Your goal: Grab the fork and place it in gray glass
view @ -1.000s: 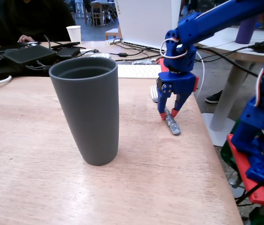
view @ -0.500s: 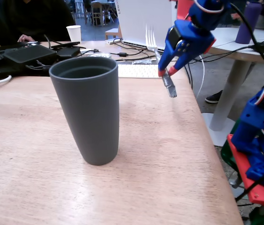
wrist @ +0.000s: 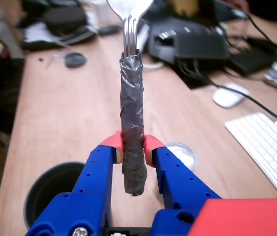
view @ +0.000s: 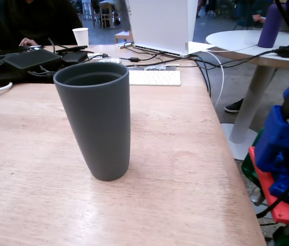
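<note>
The gray glass [view: 96,123] stands upright and empty on the wooden table [view: 185,169] in the fixed view. In the wrist view its dark rim [wrist: 55,194] shows at lower left, below and left of my gripper. My blue gripper [wrist: 132,147] with red-orange pads is shut on the fork [wrist: 131,98], gripping its handle, which is wrapped in dark gray tape. The fork points away from the camera, above the table; its shiny silver head [wrist: 128,14] is cut off by the top edge. In the fixed view only blue and red arm parts [view: 288,154] show at the right edge; the gripper and fork are out of view there.
A white keyboard [view: 155,77] lies behind the glass; it also shows in the wrist view [wrist: 271,147]. A small white paper cup [view: 81,36], black devices and cables [view: 26,59], and a white laptop [view: 160,25] line the far edge. A clear lid [wrist: 182,155] lies near the gripper.
</note>
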